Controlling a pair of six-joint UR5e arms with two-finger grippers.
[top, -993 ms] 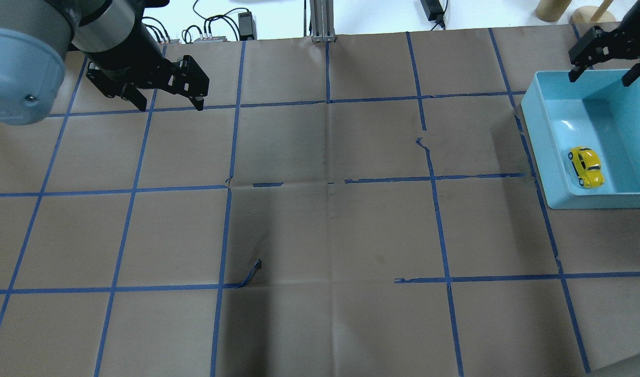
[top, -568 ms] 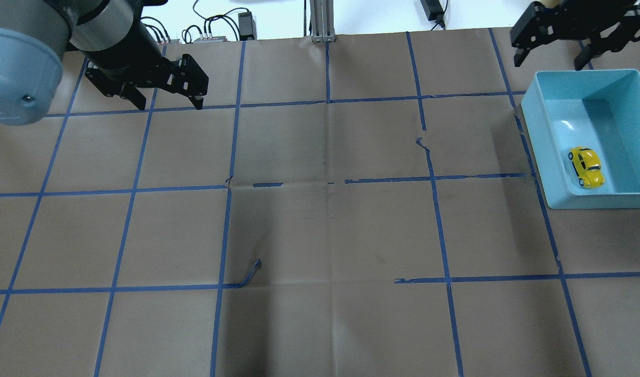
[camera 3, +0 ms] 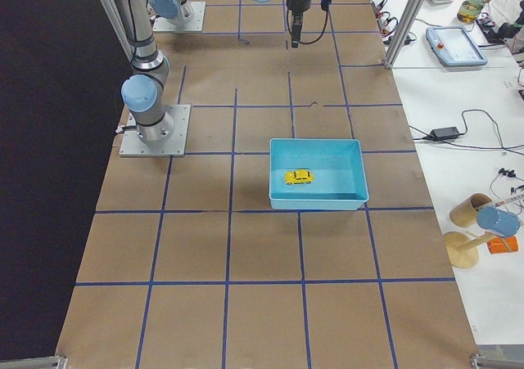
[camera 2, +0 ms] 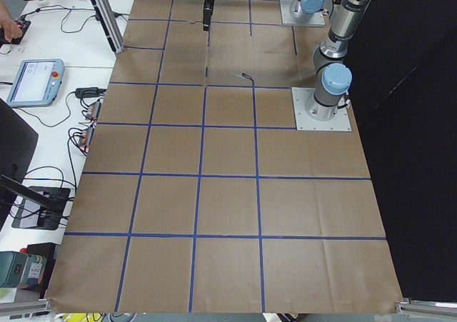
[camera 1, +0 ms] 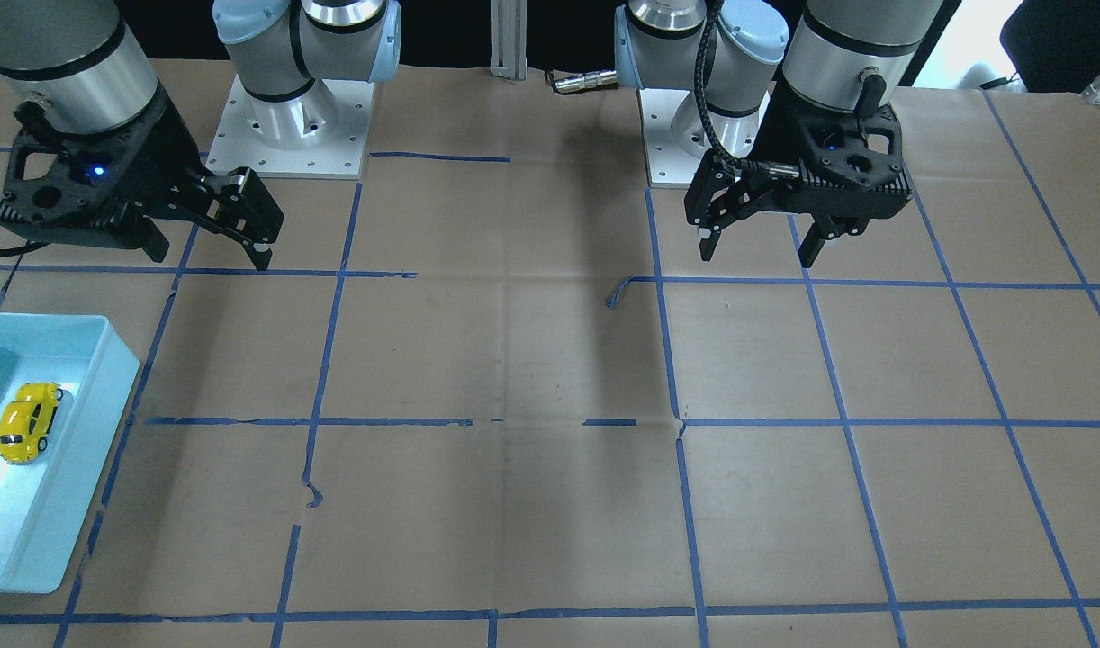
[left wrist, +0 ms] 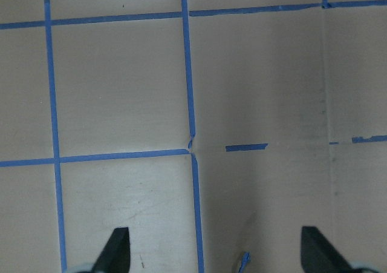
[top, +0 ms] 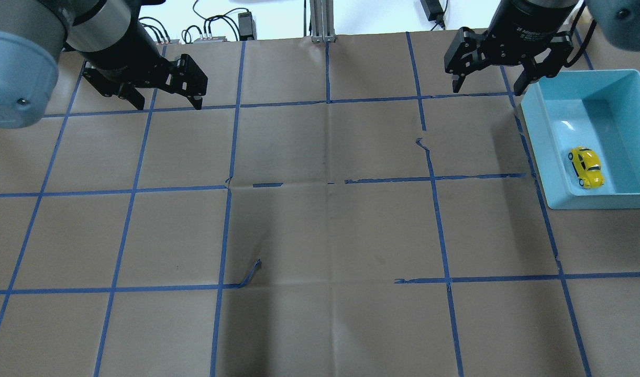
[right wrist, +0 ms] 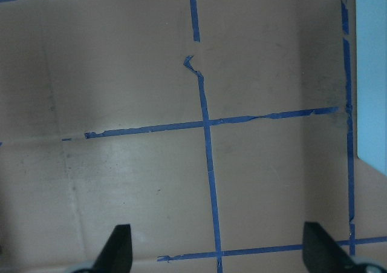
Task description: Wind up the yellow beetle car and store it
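Note:
The yellow beetle car (top: 586, 167) lies on its wheels inside a light blue bin (top: 533, 131) at the table's right end, close to the bin's left wall. It also shows in the front view as the car (camera 1: 28, 420) in the bin (camera 1: 109, 382), and in the right side view as the car (camera 3: 299, 177). My right gripper (top: 487, 87) hangs open and empty over bare paper, just past the bin's far left corner. My left gripper (top: 170, 106) is open and empty at the far left. Both wrist views show only taped paper between open fingers (left wrist: 116, 249) (right wrist: 118, 249).
Brown paper with a blue tape grid covers the table, and a loose tape end (top: 252, 272) curls up near the middle. Cables and power bricks (top: 246, 23) lie beyond the far edge. Both arm bases (camera 1: 289, 126) (camera 1: 694, 135) stand on the robot's side.
My right gripper has swung left, from above the bin's far edge to the open paper beside its far left corner. The car and the left arm stayed put.

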